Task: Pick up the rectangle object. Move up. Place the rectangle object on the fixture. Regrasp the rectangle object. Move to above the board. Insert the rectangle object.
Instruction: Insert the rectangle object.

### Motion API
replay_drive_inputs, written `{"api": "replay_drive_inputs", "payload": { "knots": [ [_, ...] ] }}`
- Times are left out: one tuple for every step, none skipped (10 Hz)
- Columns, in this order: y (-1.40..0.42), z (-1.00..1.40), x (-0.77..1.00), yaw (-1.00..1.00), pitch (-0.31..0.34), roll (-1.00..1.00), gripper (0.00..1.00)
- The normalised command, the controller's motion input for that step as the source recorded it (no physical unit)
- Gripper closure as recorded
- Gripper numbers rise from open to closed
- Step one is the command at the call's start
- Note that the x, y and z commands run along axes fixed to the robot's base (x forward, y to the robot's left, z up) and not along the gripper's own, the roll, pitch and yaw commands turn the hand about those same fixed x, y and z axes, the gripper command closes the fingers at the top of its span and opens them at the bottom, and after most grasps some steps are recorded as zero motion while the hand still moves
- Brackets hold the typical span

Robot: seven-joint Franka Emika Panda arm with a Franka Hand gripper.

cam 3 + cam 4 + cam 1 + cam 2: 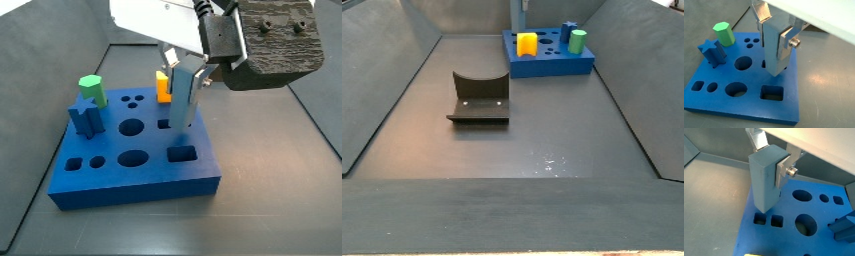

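The rectangle object (773, 47) stands upright between the fingers of the gripper (775, 31), its upper part clamped and its lower end hanging down over the board (751, 107). In both wrist views the silver finger plates (784, 170) press flat against opposite faces of the bar, so the gripper is closed to the bar's width and has firm hold of it.

In a side view the rectangle object (182, 100) reaches down to the board (134, 185) near a slot toward the board's rear edge. Whether its lower end has entered a hole or only sits just above the surface cannot be told from these views. In a wrist view the lower end (763, 205) appears just above a pair of small square holes (769, 219).

On the board stand a green hexagonal peg (723, 33) and a dark blue star-shaped peg (712, 52), both well apart from the gripper. A yellow block (163, 85) shows behind the bar.

The fixture (478, 98) stands on the floor, well apart from the board (549, 55), with nothing on it.
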Motion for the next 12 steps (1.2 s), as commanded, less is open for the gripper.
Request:
{"api": "replay_drive_inputs", "payload": {
  "knots": [
    [0.00,-0.02,0.00,0.00,-0.043,0.00,1.00],
    [0.00,-0.05,0.00,0.00,-0.071,0.00,1.00],
    [0.00,-0.02,0.00,0.00,-0.074,0.00,1.00],
    [0.00,-0.04,0.00,0.00,-0.054,0.00,1.00],
    [0.00,-0.04,0.00,0.00,-0.057,0.00,1.00],
    [0.00,-0.06,0.00,0.00,-0.080,0.00,1.00],
    [-0.01,-0.03,0.00,0.00,-0.077,0.00,1.00],
    [0.00,0.00,0.00,0.00,-0.017,0.00,1.00],
    [0.00,0.00,0.00,0.00,0.000,-0.03,1.00],
    [-0.05,0.00,0.00,0.00,0.000,0.00,1.00],
    [-0.17,-0.05,-0.10,-0.26,0.000,0.05,1.00],
    [-0.15,-0.23,-0.03,-0.80,0.000,0.00,1.00]
  ]
}}
